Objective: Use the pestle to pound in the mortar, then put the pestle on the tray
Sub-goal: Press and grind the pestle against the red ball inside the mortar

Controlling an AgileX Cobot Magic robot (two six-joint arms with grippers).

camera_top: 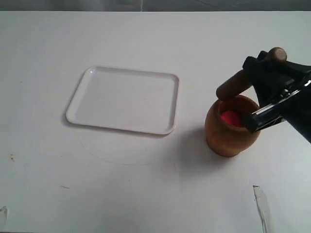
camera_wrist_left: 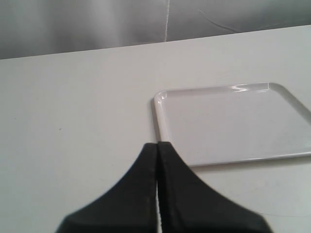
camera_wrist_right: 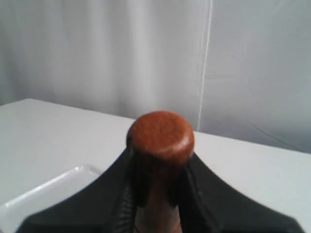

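Note:
The brown wooden mortar (camera_top: pixel 228 130) stands at the right of the table, with something red inside its mouth. My right gripper (camera_top: pixel 262 73) is shut on the dark reddish-brown pestle (camera_top: pixel 232 87). The pestle is tilted, one end above the mortar's far rim and the other end (camera_top: pixel 277 53) sticking out up and to the right. In the right wrist view a rounded pestle end (camera_wrist_right: pixel 160 135) pokes out between the black fingers (camera_wrist_right: pixel 116 189). The white tray (camera_top: pixel 124 99) lies flat left of the mortar, with nothing on it. My left gripper (camera_wrist_left: pixel 157 144) is shut on nothing, its tip well above the table and away from the tray.
A small clear scrap (camera_top: pixel 260 200) lies near the front edge, right of centre. A grey curtain (camera_wrist_left: pixel 97 24) hangs behind the table's far edge. A corner of the tray (camera_wrist_right: pixel 43 199) shows in the right wrist view.

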